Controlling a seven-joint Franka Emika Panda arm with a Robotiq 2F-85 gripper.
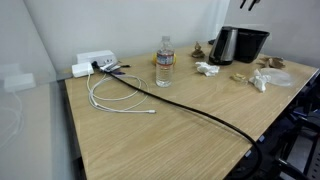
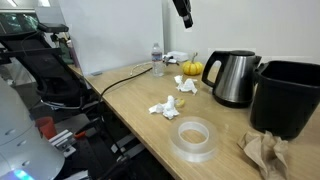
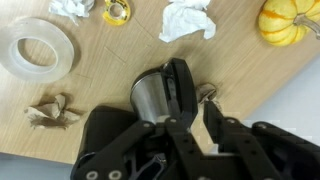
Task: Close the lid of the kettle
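Observation:
The silver kettle [image 2: 232, 80] with black handle and trim stands on the wooden table [image 2: 130, 110] next to a black box [image 2: 290, 95]. It also shows in an exterior view [image 1: 224, 45]. Its lid [image 2: 233, 54] looks like a flat black cap on the rim, and nothing stands up from it. My gripper [image 2: 184, 12] hangs high above the table, over the kettle and apart from it, and shows at a frame's top edge [image 1: 250, 5]. In the wrist view the open, empty gripper [image 3: 197, 100] is over the kettle [image 3: 150, 95], and one finger hides the kettle's top.
A tape roll [image 2: 195, 138], crumpled white paper [image 2: 165, 105], brown paper [image 2: 265, 150] and a small pumpkin [image 2: 190, 68] lie around the kettle. A water bottle [image 1: 164, 62], a white power strip [image 1: 92, 63] and cables [image 1: 120, 95] are farther along the table.

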